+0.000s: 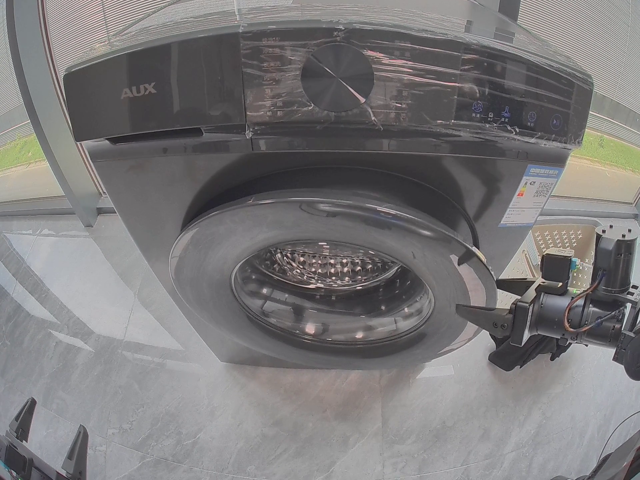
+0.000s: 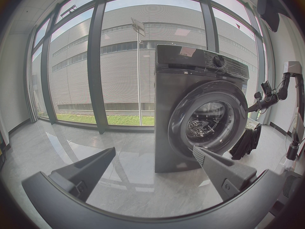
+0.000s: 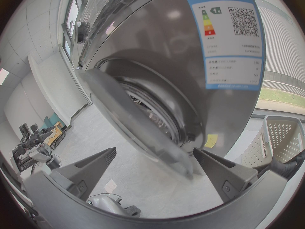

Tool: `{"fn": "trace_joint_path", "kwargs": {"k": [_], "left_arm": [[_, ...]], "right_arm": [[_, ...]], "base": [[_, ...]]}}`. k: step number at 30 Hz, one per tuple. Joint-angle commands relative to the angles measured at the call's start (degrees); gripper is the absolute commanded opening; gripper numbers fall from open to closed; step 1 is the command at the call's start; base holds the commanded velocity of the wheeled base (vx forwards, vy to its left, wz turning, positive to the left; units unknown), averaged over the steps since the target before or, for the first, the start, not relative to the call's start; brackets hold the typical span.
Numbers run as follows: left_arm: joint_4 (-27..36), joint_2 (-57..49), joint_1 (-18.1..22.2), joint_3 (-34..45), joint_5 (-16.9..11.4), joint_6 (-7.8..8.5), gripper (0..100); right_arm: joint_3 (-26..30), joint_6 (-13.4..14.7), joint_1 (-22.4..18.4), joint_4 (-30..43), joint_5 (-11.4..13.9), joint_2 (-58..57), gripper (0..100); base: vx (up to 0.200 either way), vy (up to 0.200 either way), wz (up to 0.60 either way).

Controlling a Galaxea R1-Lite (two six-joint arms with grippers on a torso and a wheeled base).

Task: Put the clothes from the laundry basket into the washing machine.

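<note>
My right claw point(image 1: 483, 298) is spread apart, straddling the edge of the washing machine point(image 1: 200, 188) door point(image 1: 333, 288). My left claw point(image 1: 50, 435), also apart, sits low. Dark clothes point(image 1: 527, 353) hang over the laundry basket point(image 1: 567, 240) beside the machine.

Daylight pours in through the tall windows point(image 2: 120, 64) behind the washing machine point(image 1: 320, 188), so everything before me is bright and evenly lit. The glossy floor point(image 1: 267, 415) mirrors the window frames as pale streaks, and the shadows on it are soft. Glare runs along the plastic film over the control panel point(image 1: 400, 81), and small highlights dot the door point(image 1: 333, 295) glass. All three views bulge like a fisheye, bending straight posts, and my wrist views darken to black at the corners.
</note>
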Motion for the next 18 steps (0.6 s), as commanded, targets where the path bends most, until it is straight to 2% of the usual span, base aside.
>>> {"fn": "trace_joint_path", "kwargs": {"k": [1,4,10,17,18], "left_arm": [[-0.02,-1.04,0.01,1.01,-0.02,-0.01,100],[-0.02,-1.04,0.01,1.01,-0.02,-0.01,100],[-0.02,-1.04,0.01,1.01,-0.02,-0.01,100],[0.06,-1.04,0.01,1.01,-0.02,-0.01,100],[-0.02,-1.04,0.01,1.01,-0.02,-0.1,100]], "right_arm": [[1.14,-0.12,1.0,-0.49,0.06,1.95,100],[3.07,-0.12,2.41,-0.58,0.14,0.63,100],[5.18,-0.12,2.49,-0.05,0.32,-3.06,100],[2.46,-0.03,1.79,-0.76,0.14,0.54,100],[2.2,-0.03,1.88,-0.76,0.14,1.24,100]], "base": [[0.0,0.0,0.0],[0.0,0.0,0.0],[0.0,0.0,0.0],[0.0,0.0,0.0],[-0.2,0.0,0.0]]}}
